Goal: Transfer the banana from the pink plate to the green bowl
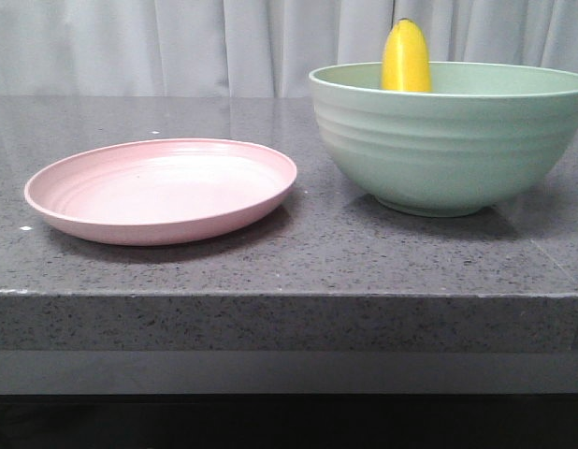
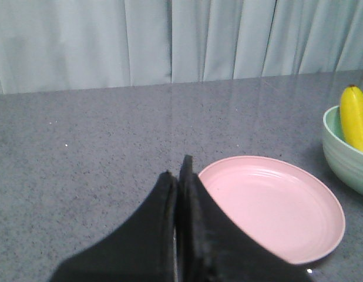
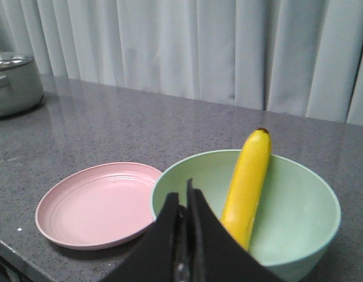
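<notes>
The banana [image 1: 406,58] stands inside the green bowl [image 1: 448,150], leaning against the far wall with its dark tip above the rim. The pink plate [image 1: 163,190], just beside the green bowl on the table [image 1: 298,253], holds nothing. On this evidence the transfer appears complete.

The left claw [image 2: 180,176] is closed with fingers together, holding nothing, on the near side of the pink plate. The right claw [image 3: 184,202] is likewise closed and unloaded, near the green bowl's front rim.

Risk: the banana rests steeply on end; a knock to the green bowl from the nearby right claw could, in my judgement, make it slide flat or tip out. A metal pot [image 3: 14,82] sits well apart from the green bowl.

No brands, labels or legible writing appear anywhere.
</notes>
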You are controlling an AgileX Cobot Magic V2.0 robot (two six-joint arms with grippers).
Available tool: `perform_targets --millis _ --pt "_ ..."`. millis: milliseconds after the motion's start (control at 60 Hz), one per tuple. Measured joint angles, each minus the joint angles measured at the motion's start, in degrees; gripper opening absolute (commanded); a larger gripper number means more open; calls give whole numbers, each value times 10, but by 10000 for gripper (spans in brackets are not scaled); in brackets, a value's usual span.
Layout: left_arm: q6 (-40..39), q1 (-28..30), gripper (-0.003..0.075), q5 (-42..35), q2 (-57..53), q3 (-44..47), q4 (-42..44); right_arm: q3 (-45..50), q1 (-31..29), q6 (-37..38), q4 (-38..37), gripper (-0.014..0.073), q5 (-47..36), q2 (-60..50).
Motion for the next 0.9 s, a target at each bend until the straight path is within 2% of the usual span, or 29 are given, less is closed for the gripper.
perform_targets --millis 250,900 --pt "0 0 -20 12 -93 72 -30 72 0 0 12 -60 -13 -119" --pt "0 0 -20 10 -97 80 -32 73 0 -1 13 -60 -17 -125"
